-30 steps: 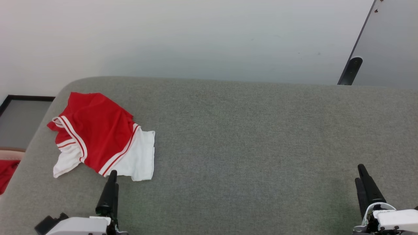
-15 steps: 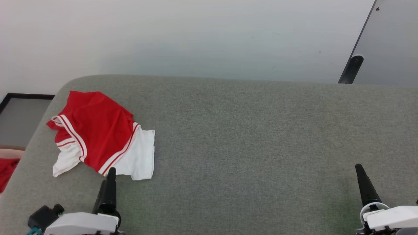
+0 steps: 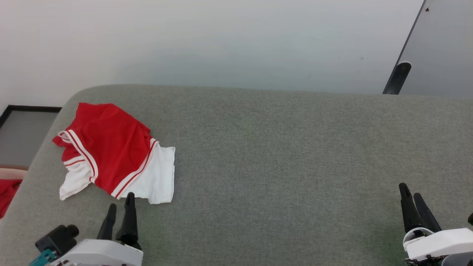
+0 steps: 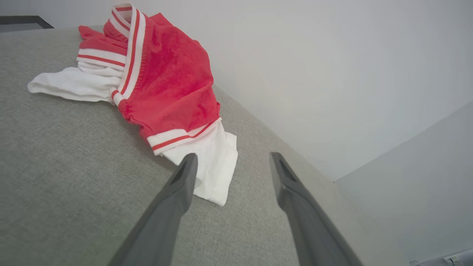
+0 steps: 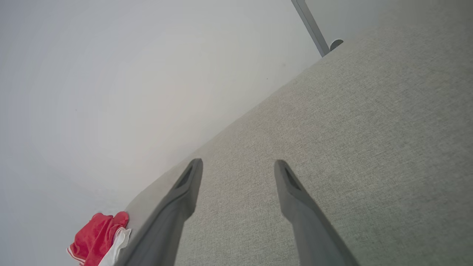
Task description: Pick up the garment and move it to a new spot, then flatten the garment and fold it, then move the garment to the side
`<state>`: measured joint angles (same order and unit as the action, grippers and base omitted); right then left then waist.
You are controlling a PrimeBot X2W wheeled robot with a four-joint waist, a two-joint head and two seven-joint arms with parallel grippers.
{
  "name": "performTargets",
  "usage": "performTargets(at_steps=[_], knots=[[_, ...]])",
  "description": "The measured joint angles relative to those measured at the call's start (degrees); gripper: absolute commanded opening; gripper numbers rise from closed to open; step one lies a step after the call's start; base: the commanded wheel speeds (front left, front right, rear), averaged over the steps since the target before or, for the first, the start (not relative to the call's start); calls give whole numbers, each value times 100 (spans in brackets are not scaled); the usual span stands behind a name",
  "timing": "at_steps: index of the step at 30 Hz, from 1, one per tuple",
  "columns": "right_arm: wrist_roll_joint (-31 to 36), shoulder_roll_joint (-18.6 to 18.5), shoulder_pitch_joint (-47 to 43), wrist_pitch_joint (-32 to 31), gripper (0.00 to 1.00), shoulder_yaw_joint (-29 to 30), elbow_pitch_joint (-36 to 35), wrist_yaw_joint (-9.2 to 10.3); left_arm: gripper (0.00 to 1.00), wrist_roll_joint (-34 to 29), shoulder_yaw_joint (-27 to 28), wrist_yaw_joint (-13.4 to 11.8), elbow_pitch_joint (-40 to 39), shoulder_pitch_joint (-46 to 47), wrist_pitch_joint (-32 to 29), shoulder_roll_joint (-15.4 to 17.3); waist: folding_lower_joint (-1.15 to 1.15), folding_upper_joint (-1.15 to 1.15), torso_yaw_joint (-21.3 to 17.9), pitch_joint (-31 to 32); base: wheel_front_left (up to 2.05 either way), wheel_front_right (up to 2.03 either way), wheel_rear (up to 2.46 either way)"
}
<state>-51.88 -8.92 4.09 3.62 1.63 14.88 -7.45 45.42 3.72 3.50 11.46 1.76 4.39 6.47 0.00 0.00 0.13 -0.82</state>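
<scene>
**Lying bunched just ahead of the left gripper (image 3: 121, 200): one garment (image 3: 107, 147)**

1. Garment. It has a red knit body, white short sleeves and red-and-white striped trim. It lies loosely crumpled, not flat, on the grey upholstered surface (image 3: 277, 155). One white sleeve reaches toward the left fingertips. The other white sleeve trails off ahead and to their left, with the red body heaped ahead of them.

2. Left gripper. Its two dark fingers are spread apart with nothing between them. The tips sit at the near edge of the closer white sleeve. In the left wrist view one tip overlaps that sleeve, but contact cannot be told.

3. Right gripper (image 3: 409, 190). Its fingers are spread and empty, with bare grey fabric between and ahead of them. It is well apart from the garment, which lies far off to the left of its fingertips.

4. Surroundings. A pale plain background (image 3: 221, 40) lies beyond the surface's far edge, ahead of both pairs of fingers. A dark post (image 3: 397, 77) stands far ahead of the right fingers. A scrap of red cloth (image 3: 7, 192) and a dark-framed panel (image 3: 22, 136) lie off the surface, left of the left fingers.
</scene>
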Motion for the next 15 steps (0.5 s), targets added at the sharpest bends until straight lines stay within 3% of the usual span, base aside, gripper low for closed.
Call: performTargets(at_steps=[15], knots=[[1043,-85,-1,179,100,-37,-138,0,100,-1084,-155,-98,-123,-59,264,124,0,0,17,-49,0,0,0]])
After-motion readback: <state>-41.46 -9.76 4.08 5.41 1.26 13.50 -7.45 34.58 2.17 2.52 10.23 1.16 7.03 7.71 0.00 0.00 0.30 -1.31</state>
